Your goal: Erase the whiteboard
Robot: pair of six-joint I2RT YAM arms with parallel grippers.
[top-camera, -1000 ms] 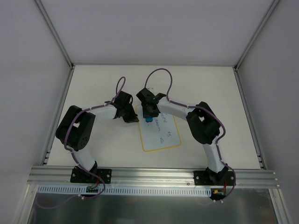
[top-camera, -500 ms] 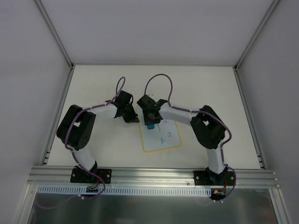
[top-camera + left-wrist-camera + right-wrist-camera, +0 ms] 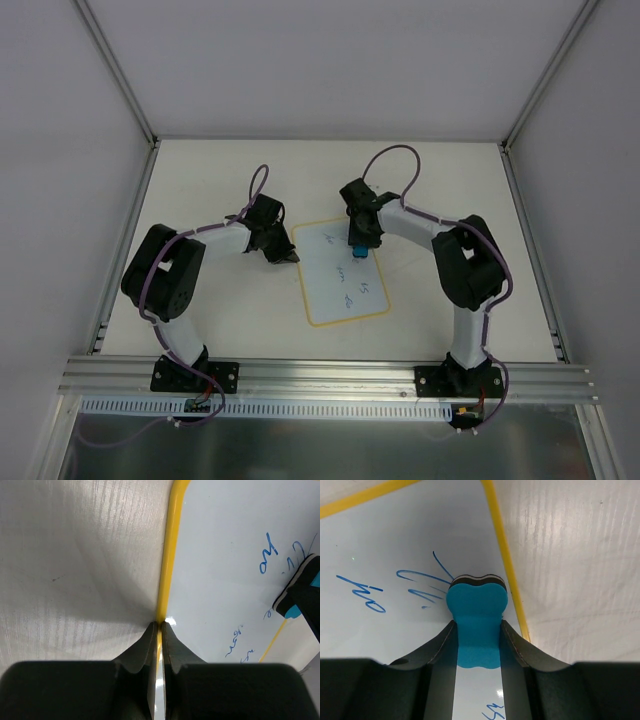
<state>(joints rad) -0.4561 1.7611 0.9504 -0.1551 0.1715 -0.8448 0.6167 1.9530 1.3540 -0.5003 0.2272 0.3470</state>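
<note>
The whiteboard (image 3: 340, 272) lies flat on the table, white with a yellow rim, with blue handwriting on its middle and right part. My left gripper (image 3: 287, 256) is shut on the board's left rim (image 3: 165, 590) and holds it. My right gripper (image 3: 359, 248) is shut on the blue eraser (image 3: 476, 625), which presses on the board near its upper right rim, beside blue strokes (image 3: 415, 577). The eraser also shows at the right edge of the left wrist view (image 3: 300, 597).
The cream tabletop (image 3: 440, 180) is bounded by an aluminium frame and grey walls. A metal rail (image 3: 320, 375) runs along the near edge by the arm bases.
My right gripper has swept the eraser from the board's upper left to its upper right. Writing near the top left is still there. The left gripper has not moved.
</note>
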